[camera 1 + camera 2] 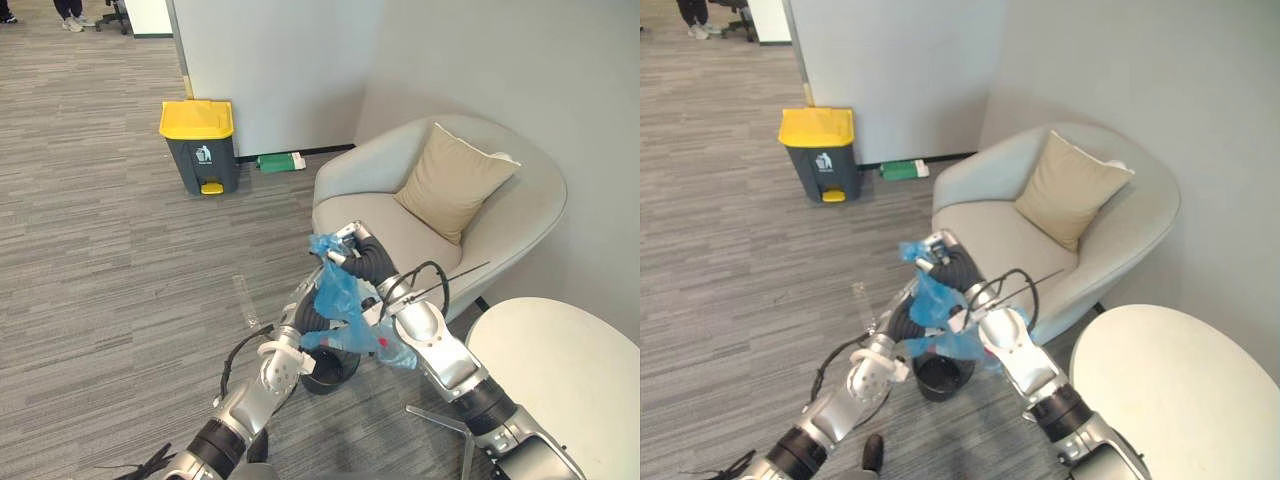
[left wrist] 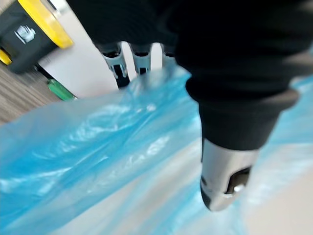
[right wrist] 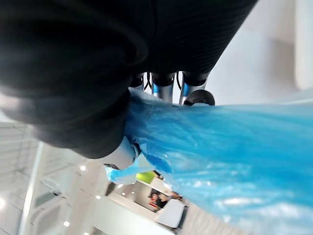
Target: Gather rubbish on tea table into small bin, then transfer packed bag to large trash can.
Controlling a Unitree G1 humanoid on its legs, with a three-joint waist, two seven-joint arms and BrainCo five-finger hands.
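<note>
The grey striped carpet floor (image 1: 120, 280) carries everything here. At the far left, against the white wall, stands a dark grey trash can (image 1: 200, 147) with a yellow lid, and just to its right a green object (image 1: 278, 162) lies at the foot of the wall. A pale armchair (image 1: 520, 200) sits at the right in the corner. Near its front, a small black bin (image 1: 330, 370) stands on the carpet. The round white table (image 1: 570, 380) stands at the near right. A person's shoes (image 1: 72, 22) show at the far left edge.
</note>
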